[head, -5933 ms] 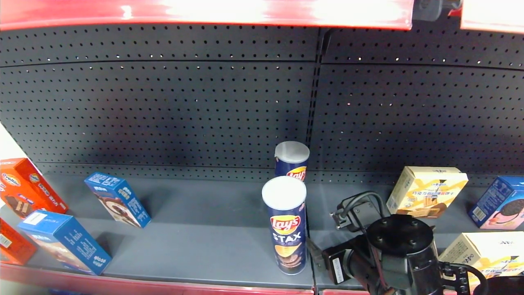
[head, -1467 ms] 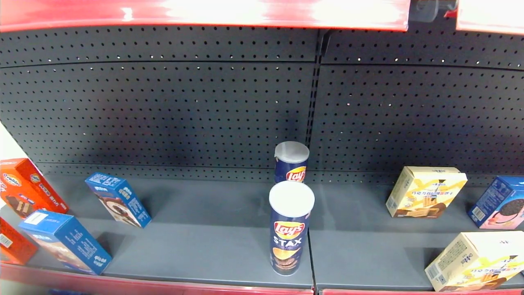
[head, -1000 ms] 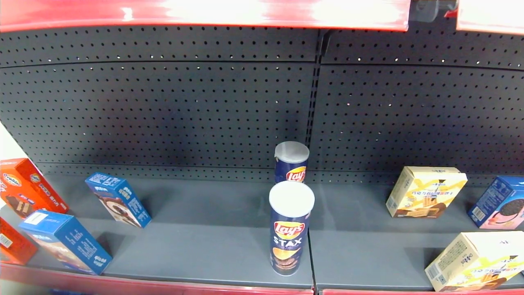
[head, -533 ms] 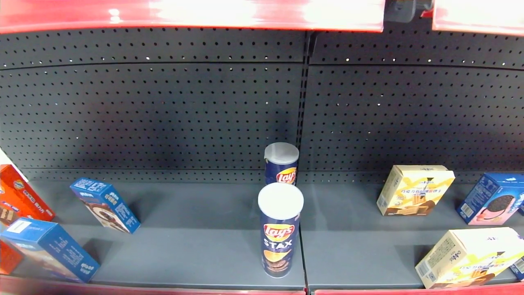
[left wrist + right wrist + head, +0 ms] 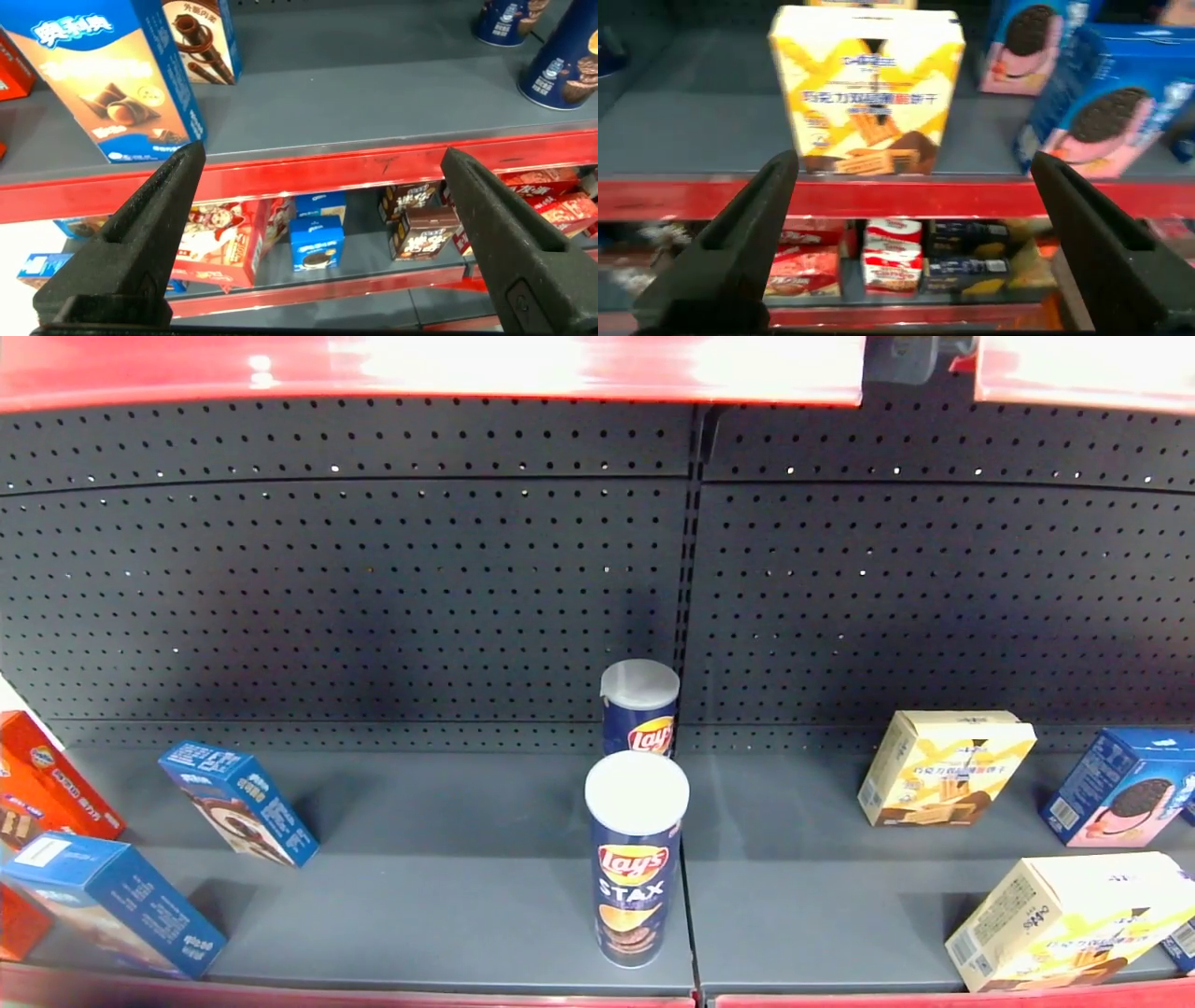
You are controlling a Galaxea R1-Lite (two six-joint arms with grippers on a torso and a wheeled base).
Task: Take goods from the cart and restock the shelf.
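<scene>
Two dark blue chip cans with white lids stand upright on the grey shelf (image 5: 448, 896), one at the front (image 5: 637, 868) and one behind it (image 5: 639, 714) by the pegboard. My left gripper (image 5: 322, 233) is open and empty, held in front of the shelf's red front edge (image 5: 374, 168); a blue box (image 5: 112, 75) and the cans (image 5: 561, 56) lie beyond it. My right gripper (image 5: 910, 243) is open and empty too, facing a yellow wafer box (image 5: 868, 89) and blue cookie boxes (image 5: 1102, 103) on the shelf.
At the shelf's left stand an orange box (image 5: 47, 784) and two blue boxes (image 5: 238, 800) (image 5: 112, 905). Yellow boxes (image 5: 943, 770) (image 5: 1064, 919) and a blue cookie box (image 5: 1120, 787) are on the right. Bare shelf lies on both sides of the cans. A lower shelf (image 5: 318, 243) holds several packs.
My right arm, earlier beside the front can, has drawn back out of the head view. The whole head picture has since slid a little left, so the camera turned; the goods stayed put.
</scene>
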